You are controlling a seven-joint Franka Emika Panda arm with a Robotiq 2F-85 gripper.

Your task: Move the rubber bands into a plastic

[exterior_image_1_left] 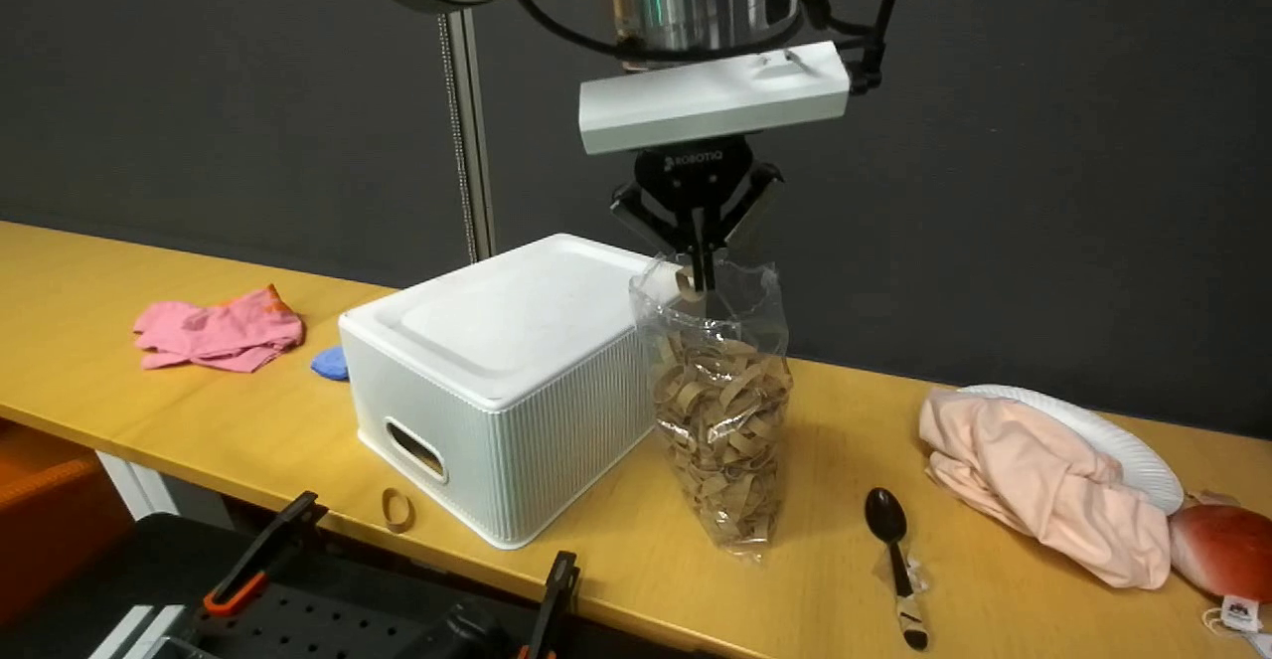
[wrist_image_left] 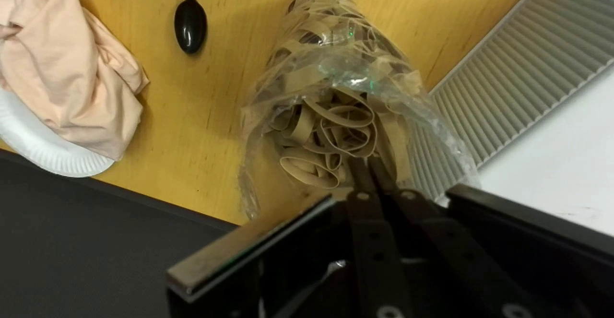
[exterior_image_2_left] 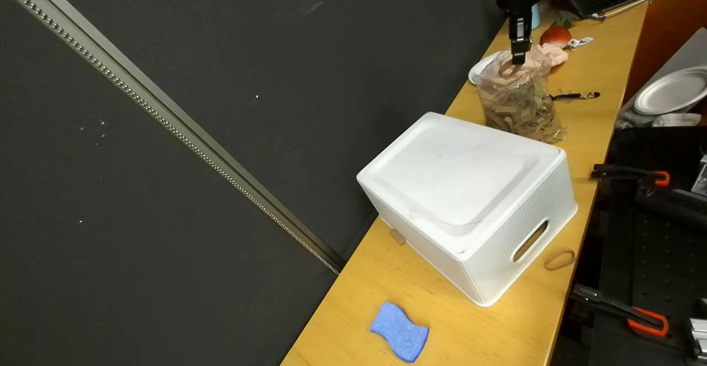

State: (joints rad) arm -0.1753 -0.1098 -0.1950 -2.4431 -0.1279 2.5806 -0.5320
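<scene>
On the table [exterior_image_1_left: 835, 450], between the edge along the dark wall [exterior_image_1_left: 1043, 192] and the edge beside the clamps [exterior_image_1_left: 265, 546], the white box [exterior_image_1_left: 507, 371] is set flat side up; what is inside cannot be seen. Just beside it, perhaps for support, the clear plastic bag [exterior_image_1_left: 755, 309] is stood roughly upright, mouth upward, presumably so that pieces can be dropped straight in; it is well filled with tan rubber bands [exterior_image_1_left: 722, 430]. Into that mouth the hand [exterior_image_1_left: 703, 279] is pointed down, its tips apparently pinched on a single band [exterior_image_1_left: 685, 285], which presumably needs only to be released. A loose band [exterior_image_1_left: 397, 510] is found near the clamp-side edge; at the box's wall-side foot, a tan piece [exterior_image_2_left: 397, 237] is partly hidden, possibly another.
</scene>
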